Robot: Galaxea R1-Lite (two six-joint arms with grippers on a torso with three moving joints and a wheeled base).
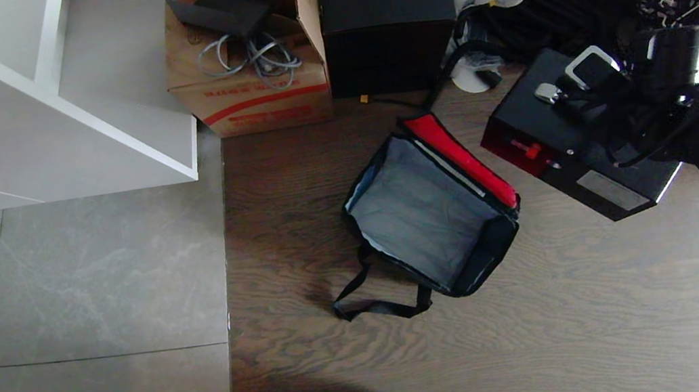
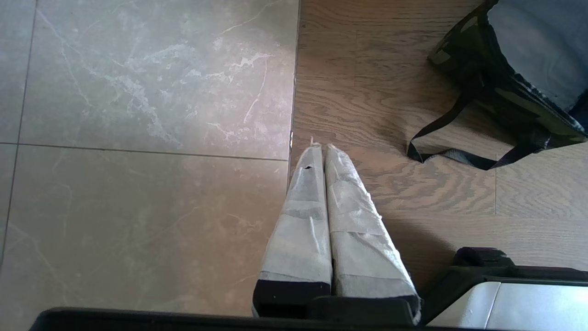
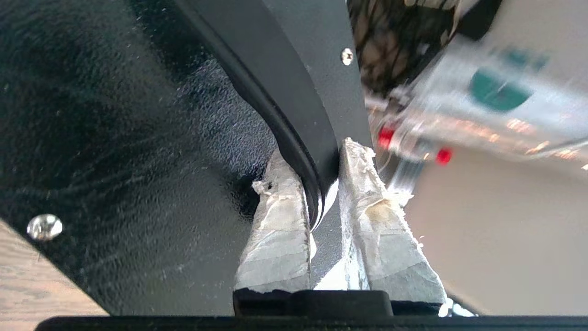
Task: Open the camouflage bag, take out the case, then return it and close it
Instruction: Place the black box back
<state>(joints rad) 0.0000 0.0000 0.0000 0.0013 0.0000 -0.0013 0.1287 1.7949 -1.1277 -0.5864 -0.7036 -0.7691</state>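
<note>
While the camouflage bag [image 1: 427,212] is lying open and emptied on the wooden floor [image 1: 546,332], the case [image 1: 577,140] is being gripped by its handle [image 3: 294,115] just beside it by the right end effector [image 3: 321,202]; returning and closing are being left. The left end effector [image 2: 321,151] is being kept pressed together.

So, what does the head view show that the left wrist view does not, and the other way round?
Only the head view: the case beside the bag, held by its handle in the right pincer, plus the bag's red lid lining, a cardboard box and cables.
Only the left wrist view: the left pincer, shut, over the floor.
Both: the open, empty bag with its black strap.
</note>
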